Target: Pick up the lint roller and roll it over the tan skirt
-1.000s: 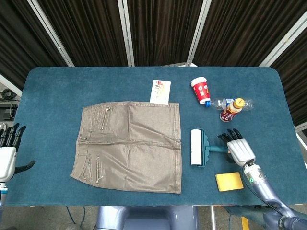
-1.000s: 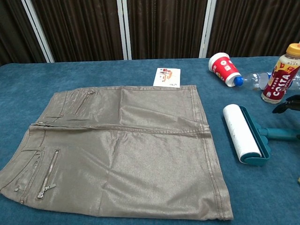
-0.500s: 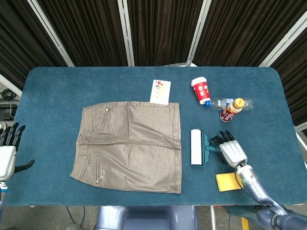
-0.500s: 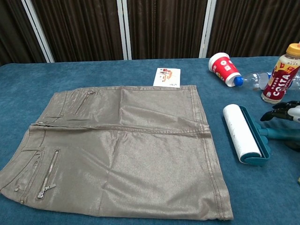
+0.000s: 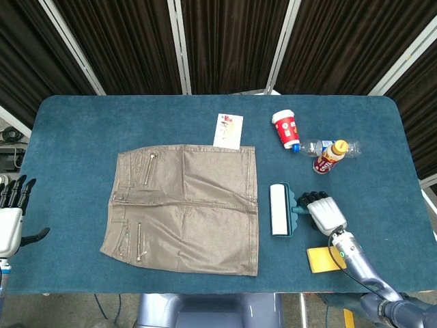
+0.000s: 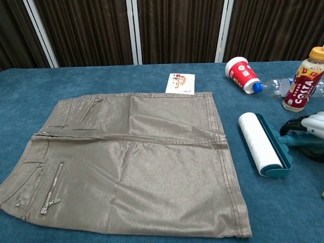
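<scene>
Right hand (image 5: 323, 213) has slid leftward over the last second and now sits over the teal handle of the white-drum, teal-framed lint roller (image 5: 279, 210), fingers draped over the handle. In the chest view they curl at the handle end, but I cannot tell if the grip is actually closed on it. Roller has nudged slightly toward the skirt and still lies flat on the blue-carpeted worktop (image 5: 82, 130), so contact looks made but no lift yet. I judge this as the grasp step: close, then lift.

Left hand (image 5: 11, 219) waits at the far left edge, fingers spread, holding nothing, well apart from everything.

Tan, shiny zip-front skirt (image 5: 184, 207) lies flat mid-worktop, its right hem just beside the roller drum, not touching. Short path for the roll.

Around: white printed card (image 5: 228, 130) touching the skirt's top edge; red-and-white paper cup (image 5: 285, 128) on its side; clear plastic bottle (image 5: 308, 146) lying down; red-labelled drink bottle with yellow cap (image 5: 330, 156) upright near my right hand; yellow square pad (image 5: 326, 259) just behind the wrist. Drink bottle is the nearest thing to knock on lift-off. Nothing lies between roller and skirt.
</scene>
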Controlling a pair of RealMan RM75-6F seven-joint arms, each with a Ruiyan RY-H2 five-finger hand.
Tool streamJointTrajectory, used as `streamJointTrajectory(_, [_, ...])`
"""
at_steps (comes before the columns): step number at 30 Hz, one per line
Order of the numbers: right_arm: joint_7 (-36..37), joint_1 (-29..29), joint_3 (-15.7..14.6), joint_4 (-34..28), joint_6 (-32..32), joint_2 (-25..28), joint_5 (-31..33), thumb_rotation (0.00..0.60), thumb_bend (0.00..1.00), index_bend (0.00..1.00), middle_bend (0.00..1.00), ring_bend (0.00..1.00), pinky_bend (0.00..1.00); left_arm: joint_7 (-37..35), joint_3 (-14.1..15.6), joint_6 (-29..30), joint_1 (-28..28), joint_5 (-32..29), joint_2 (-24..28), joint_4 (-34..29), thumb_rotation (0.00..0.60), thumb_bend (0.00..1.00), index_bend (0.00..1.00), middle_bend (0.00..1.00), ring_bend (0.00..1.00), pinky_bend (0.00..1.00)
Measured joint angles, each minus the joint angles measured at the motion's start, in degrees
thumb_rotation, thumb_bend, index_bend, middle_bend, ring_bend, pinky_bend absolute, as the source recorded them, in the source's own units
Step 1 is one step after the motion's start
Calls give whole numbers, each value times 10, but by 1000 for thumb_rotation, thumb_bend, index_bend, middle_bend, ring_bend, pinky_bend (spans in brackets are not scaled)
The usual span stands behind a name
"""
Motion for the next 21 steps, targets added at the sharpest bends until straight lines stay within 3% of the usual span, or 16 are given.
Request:
streamJointTrajectory(4, [19,1,-2,9,20,-4,-11,600,764,417,447,352,406,-2,0,-1,-1,-1,1,0,600,0,0,0,0,0])
streamJointTrajectory(10, [46,4,-2,-13,57,12,-30,600,849,424,451,354,409,-7,0,-2,-1,1,4,-3,600,0,0,0,0,0])
streamJointTrajectory(16, [33,20,8,-81,68,44,-41,600,860,425,451,354,409,-14,0,1,-1,5,8,-7,600,0,0,0,0,0])
streamJointTrajectory(21, [-27,47,27,-168,60,73,-45,600,875,426,452,354,409,-24,1,0,-1,8,13,-9,600,0,0,0,0,0])
